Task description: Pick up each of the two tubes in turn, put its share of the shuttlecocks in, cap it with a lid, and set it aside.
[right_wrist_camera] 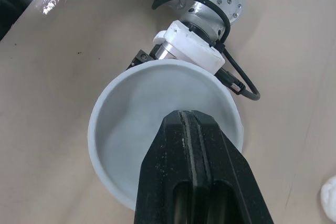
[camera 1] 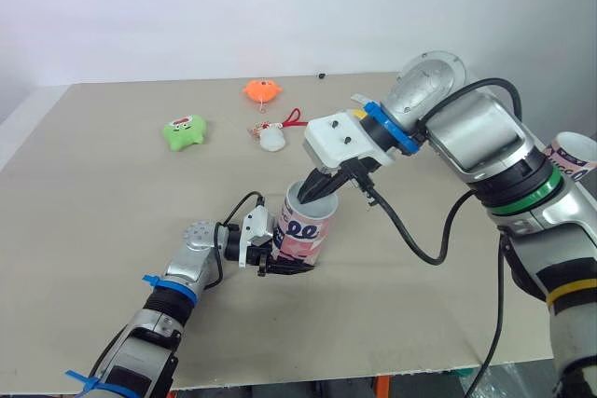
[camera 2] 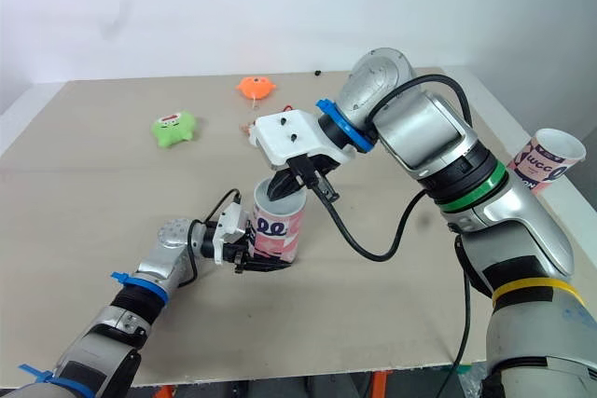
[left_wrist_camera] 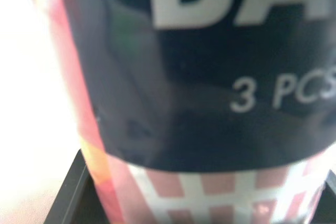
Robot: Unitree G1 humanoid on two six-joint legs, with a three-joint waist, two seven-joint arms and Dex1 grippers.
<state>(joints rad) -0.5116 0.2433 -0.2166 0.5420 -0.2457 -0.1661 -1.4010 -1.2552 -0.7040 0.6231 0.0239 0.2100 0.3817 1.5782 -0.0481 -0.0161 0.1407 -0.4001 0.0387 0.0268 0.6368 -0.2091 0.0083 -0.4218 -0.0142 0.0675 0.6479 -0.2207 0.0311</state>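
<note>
A pale tan bench (camera 1: 112, 230) runs back to a plain white wall (camera 1: 187, 6). At the far side lie a green plush toy (camera 1: 185, 131), an orange plush toy (camera 1: 263, 91) and a small white charm on a red cord (camera 1: 272, 138), all well apart from the work at the middle.

The left hand (camera 1: 283, 265) is clamped on the lower part of a pink, white and dark blue tube (camera 1: 308, 226), one black finger on each side. The tube stands nearly upright at the middle of the bench, its top closed by a white lid. Whether its base touches the surface I cannot tell. In the left wrist view its printed wall sits right up against the camera, reading "3 PCS".

The right hand (right_wrist_camera: 188, 124) has its two fingers pressed flat together, with nothing visible between them. Their tips hang over the tube's white lid. The inside of the tube is hidden by the lid.

A second tube (camera 2: 550, 160), capped and tilted, sits out at the bench's right edge beside the right arm.

The bench is bare left of the held tube, and between it and the near edge.
</note>
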